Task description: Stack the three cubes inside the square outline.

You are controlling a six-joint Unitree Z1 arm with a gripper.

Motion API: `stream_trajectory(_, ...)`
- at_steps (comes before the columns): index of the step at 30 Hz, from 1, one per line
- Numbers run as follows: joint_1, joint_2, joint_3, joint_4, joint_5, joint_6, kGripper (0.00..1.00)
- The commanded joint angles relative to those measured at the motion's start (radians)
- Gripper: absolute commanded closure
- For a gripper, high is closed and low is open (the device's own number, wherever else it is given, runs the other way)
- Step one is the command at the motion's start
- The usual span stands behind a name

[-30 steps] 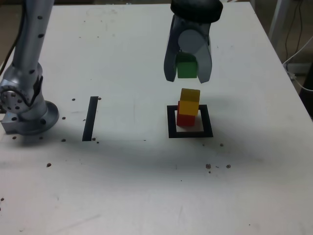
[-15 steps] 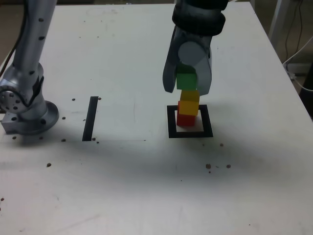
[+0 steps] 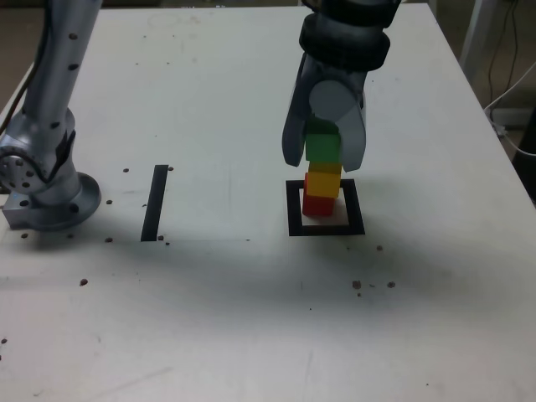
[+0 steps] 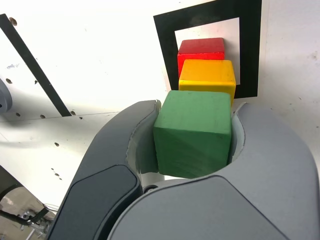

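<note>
The red cube [image 3: 317, 205] [image 4: 201, 48] sits inside the black square outline [image 3: 293, 219] [image 4: 249, 50], with the yellow cube [image 3: 323, 182] [image 4: 207, 75] stacked on it. My gripper [image 3: 323, 159] [image 4: 192, 145] is shut on the green cube [image 3: 322, 146] [image 4: 193, 133] and holds it directly over the yellow cube. In the exterior view the green cube's underside meets the yellow cube's top, or nearly so; I cannot tell whether they touch. The grey fingers [image 3: 291, 138] hang down on both sides of the stack.
A straight black tape strip [image 3: 155, 203] [image 4: 32, 65] lies on the white table toward the exterior view's left. The arm's silver base [image 3: 42, 188] stands at the far left. Small dark specks dot the tabletop [image 3: 251, 318].
My gripper has come down with the green cube, from well above the stack to right on top of the yellow cube. The red and yellow cubes have not moved.
</note>
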Motion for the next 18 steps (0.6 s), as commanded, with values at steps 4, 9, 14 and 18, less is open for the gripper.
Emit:
stream_trajectory(4, -0.002, 0.01, 0.011, -0.004, -0.003, -0.001, 0.72)
stream_trajectory(9, -0.002, 0.012, 0.021, -0.013, -0.008, -0.001, 0.61)
stream_trajectory(14, -0.002, 0.012, 0.03, -0.026, -0.009, 0.005, 0.19)
stream_trajectory(18, -0.002, 0.01, 0.031, -0.032, -0.008, 0.009, 0.01)
